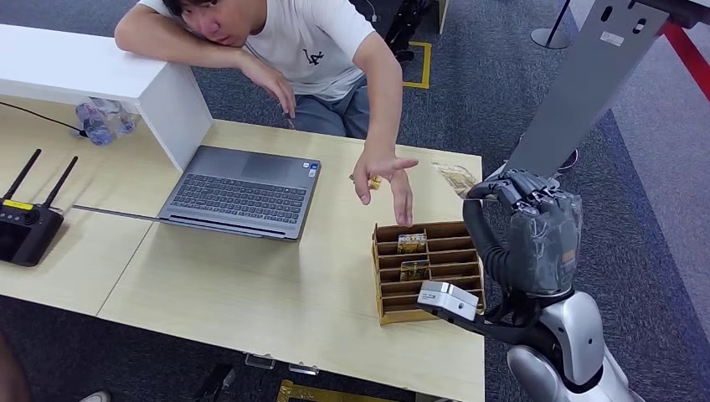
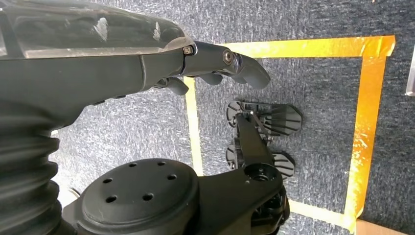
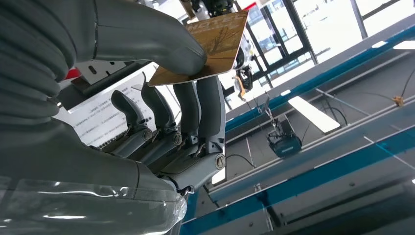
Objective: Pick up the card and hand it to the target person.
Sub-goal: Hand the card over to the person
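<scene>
An office or lab: laptop (image 1: 241,193) on a wooden desk (image 1: 251,285); grey carpet (image 1: 469,92); glass-walled hall.

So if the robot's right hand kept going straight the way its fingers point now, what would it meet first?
Probably nothing nearby: the right hand, pinching the gold printed card, points up toward distant ceiling beams and windows. Depth is unclear.
</scene>
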Robot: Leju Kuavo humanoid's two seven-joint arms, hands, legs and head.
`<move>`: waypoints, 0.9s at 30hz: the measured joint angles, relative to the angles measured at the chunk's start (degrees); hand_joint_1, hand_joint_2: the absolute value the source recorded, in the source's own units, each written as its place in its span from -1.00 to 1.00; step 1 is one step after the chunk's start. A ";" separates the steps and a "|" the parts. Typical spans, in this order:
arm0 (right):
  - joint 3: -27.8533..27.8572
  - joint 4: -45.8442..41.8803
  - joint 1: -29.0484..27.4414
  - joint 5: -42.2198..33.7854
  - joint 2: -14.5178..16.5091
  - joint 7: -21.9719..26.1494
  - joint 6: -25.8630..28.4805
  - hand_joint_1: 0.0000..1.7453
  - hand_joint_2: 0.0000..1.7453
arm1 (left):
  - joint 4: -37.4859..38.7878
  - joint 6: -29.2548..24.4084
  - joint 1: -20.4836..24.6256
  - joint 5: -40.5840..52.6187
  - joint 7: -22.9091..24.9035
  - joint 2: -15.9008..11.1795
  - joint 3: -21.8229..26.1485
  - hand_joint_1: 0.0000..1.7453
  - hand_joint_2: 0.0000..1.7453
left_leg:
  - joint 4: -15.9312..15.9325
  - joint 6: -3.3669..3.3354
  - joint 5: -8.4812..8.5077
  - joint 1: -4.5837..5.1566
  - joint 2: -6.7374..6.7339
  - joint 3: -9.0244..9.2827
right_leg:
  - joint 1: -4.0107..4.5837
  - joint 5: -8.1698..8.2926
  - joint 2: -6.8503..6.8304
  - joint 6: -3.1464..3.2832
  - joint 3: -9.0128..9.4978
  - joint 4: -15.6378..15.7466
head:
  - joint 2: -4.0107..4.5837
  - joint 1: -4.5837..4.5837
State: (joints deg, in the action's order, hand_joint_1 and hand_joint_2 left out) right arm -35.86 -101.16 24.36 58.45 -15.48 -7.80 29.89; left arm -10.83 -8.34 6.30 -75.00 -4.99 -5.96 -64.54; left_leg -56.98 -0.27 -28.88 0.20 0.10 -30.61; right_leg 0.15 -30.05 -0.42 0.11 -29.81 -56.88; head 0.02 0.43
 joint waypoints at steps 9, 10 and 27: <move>-0.66 9.12 2.33 -2.17 3.83 1.94 3.50 0.74 1.00 | 0.01 -0.04 0.03 -0.49 0.23 0.12 0.00 -1.00 1.00 | 0.00 0.00 0.01 0.00 0.00 -0.02 | 0.00 0.00 -0.01 0.00 -0.02 -0.01 | 0.00 0.01; -0.75 9.82 2.48 -2.26 4.13 1.98 3.66 0.74 1.00 | 0.01 -0.02 0.02 -0.54 0.21 0.12 0.00 -1.00 1.00 | 0.00 0.00 0.01 0.00 0.01 -0.02 | 0.00 0.00 -0.01 0.00 -0.02 -0.02 | 0.00 0.01; -2.60 16.34 3.52 -8.73 6.62 3.18 3.25 -1.00 1.00 | 0.01 -0.15 -0.12 -0.67 -0.49 0.12 -0.03 -1.00 0.50 | 0.00 0.00 0.01 0.00 0.01 -0.02 | 0.00 0.00 -0.01 0.00 -0.03 -0.01 | 0.00 0.01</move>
State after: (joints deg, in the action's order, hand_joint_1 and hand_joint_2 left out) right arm -38.46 -84.82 27.88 49.72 -8.86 -4.63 33.13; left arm -10.82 -8.49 6.18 -75.67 -5.48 -5.84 -64.58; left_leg -56.98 -0.27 -28.88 0.20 0.10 -30.63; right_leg 0.15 -30.06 -0.43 0.11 -29.84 -56.89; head 0.02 0.44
